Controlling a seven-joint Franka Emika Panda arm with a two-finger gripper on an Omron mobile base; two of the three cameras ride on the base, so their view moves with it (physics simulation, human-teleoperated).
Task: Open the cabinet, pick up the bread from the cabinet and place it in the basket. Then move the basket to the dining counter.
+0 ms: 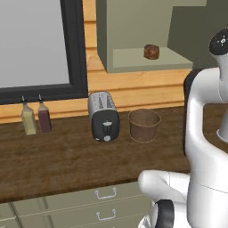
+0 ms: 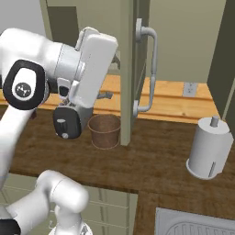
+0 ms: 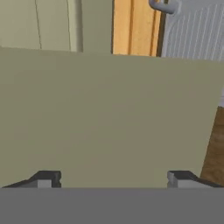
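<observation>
End effector (image 3: 113, 177): fingers spread, empty, facing the swung-open cabinet door (image 2: 126, 69). Basket (image 1: 144, 125) stands on the tabletop (image 1: 67, 160) beside the toaster (image 1: 103, 116). Bread (image 1: 151, 51) rests on the cabinet (image 1: 147, 60) shelf. Risk: collision with the door edge during the reach.

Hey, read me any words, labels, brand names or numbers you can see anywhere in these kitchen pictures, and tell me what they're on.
None can be read.
The two bottles carry plain bands with no lettering.
The toaster, the basket and the paper towel roll bear no text.
The cabinet door is plain.
</observation>
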